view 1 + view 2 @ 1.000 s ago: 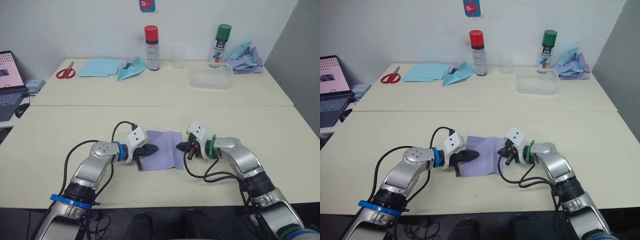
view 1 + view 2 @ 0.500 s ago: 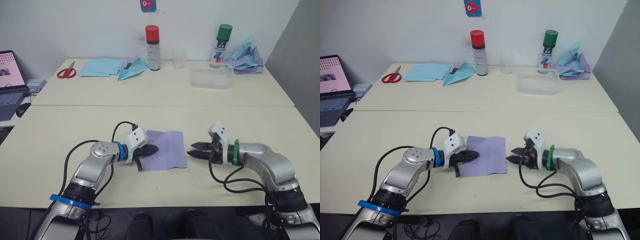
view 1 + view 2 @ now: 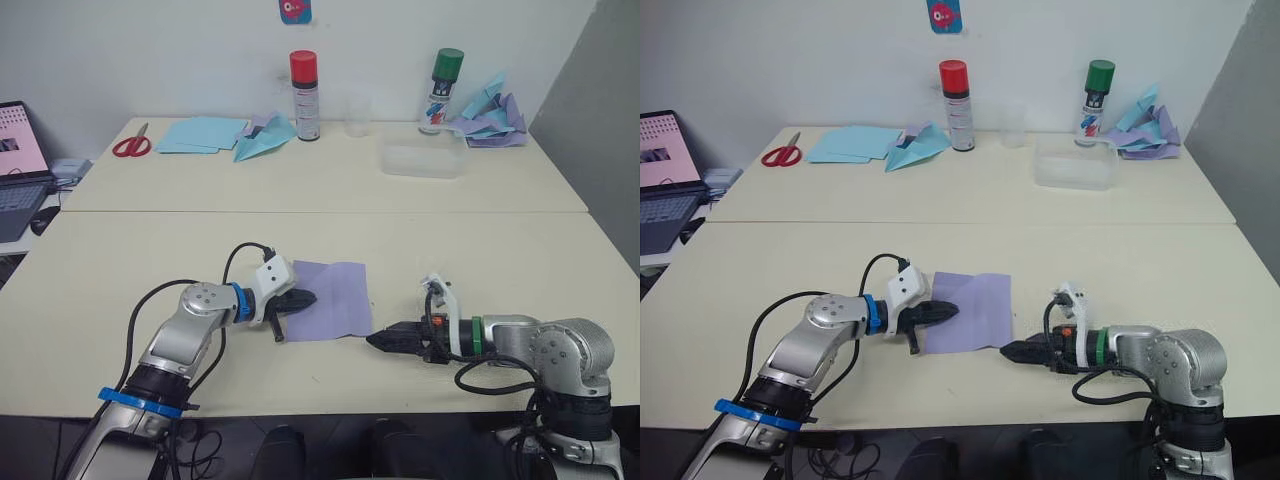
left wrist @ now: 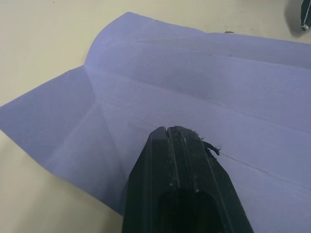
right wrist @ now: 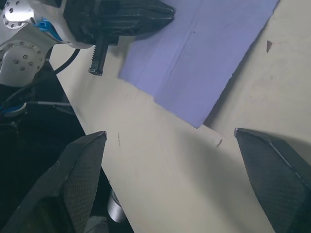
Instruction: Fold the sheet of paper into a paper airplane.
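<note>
**Left gripper pins the sheet, right gripper waits at its corner**

Here the sheet of paper (image 3: 332, 299) lies flat on the table (image 3: 300, 225). The left gripper (image 3: 300, 299) has its fingers pressed together, tips down on the sheet's left part. The right gripper (image 3: 385, 340) has its jaws spread wide, the sheet's near corner just ahead of them, untouched.

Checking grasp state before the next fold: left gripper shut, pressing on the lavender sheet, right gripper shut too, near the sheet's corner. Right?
Not quite. The right gripper is open: the right wrist view shows its two fingers spread wide apart, off the sheet of paper. The left gripper is shut on top of the sheet, as you said.
</note>
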You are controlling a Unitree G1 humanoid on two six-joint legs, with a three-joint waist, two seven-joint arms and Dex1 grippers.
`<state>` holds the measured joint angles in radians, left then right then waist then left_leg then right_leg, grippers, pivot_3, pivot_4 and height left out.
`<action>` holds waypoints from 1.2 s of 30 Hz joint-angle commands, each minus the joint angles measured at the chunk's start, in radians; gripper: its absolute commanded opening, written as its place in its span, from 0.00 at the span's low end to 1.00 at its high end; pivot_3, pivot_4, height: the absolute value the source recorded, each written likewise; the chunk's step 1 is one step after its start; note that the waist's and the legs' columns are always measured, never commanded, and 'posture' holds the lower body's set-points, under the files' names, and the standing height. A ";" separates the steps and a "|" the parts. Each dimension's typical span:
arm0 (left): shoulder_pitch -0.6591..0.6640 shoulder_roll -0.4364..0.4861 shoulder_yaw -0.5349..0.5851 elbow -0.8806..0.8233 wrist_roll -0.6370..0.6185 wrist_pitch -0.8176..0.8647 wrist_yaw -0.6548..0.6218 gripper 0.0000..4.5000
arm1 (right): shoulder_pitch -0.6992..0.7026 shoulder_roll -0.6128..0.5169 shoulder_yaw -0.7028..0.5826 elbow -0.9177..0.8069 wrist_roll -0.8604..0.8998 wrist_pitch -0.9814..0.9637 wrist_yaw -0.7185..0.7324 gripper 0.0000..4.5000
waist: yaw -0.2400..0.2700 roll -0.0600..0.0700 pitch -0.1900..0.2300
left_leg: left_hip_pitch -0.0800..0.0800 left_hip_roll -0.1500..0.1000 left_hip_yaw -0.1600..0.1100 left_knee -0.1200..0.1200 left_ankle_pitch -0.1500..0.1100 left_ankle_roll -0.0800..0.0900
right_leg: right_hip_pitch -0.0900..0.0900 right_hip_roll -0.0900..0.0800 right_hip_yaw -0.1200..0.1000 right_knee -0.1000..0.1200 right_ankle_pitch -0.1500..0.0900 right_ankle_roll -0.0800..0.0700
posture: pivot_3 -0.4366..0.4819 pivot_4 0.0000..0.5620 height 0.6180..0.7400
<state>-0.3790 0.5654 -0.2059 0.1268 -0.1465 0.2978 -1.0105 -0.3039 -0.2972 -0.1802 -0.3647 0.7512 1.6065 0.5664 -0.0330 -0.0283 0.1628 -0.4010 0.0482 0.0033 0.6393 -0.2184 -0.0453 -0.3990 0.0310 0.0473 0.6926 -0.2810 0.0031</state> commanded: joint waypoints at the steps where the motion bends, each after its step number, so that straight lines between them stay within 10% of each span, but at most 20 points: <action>1: 0.022 0.013 -0.017 0.017 0.020 0.019 -0.004 0.00 | -0.027 0.029 -0.019 0.034 0.093 0.008 -0.106 0.98 | 0.000 0.000 0.000 | 0.000 0.000 0.000 0.000 0.000 0.000 | 0.000 0.000 0.000 0.000 0.000 0.000 | 0.48 0.27 1.00; 13: 0.050 0.010 -0.004 -0.007 0.024 0.019 0.011 0.00 | -0.120 0.264 -0.169 0.246 0.298 0.008 -0.480 0.98 | -0.009 0.000 -0.001 | 0.001 0.001 0.000 -0.006 0.000 0.000 | 0.000 0.000 0.000 -0.003 0.000 0.000 | 0.48 0.27 1.00; 27: 0.024 0.004 -0.005 0.038 0.035 -0.013 0.010 0.00 | -0.264 0.386 -0.322 0.337 0.384 0.002 -0.558 0.98 | -0.011 0.001 0.000 | -0.001 0.001 0.000 -0.011 0.000 0.000 | 0.000 0.000 -0.001 -0.012 0.000 0.000 | 0.48 0.27 1.00; 36: 0.013 0.005 -0.002 0.056 0.041 -0.028 0.018 0.00 | -0.279 0.435 -0.373 0.369 0.403 -0.028 -0.608 0.38 | -0.011 0.002 0.000 | -0.001 0.001 0.000 -0.011 0.000 0.000 | 0.000 0.000 -0.001 -0.012 0.001 0.001 | 0.48 0.27 1.00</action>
<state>-0.3688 0.5631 -0.1916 0.1458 -0.1467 0.2536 -1.0156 -0.5593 0.1290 -0.5357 0.0088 1.1192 1.5921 -0.0375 -0.0443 -0.0268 0.1629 -0.4020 0.0489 0.0033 0.6279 -0.2183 -0.0451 -0.3996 0.0309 0.0466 0.6809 -0.2801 0.0036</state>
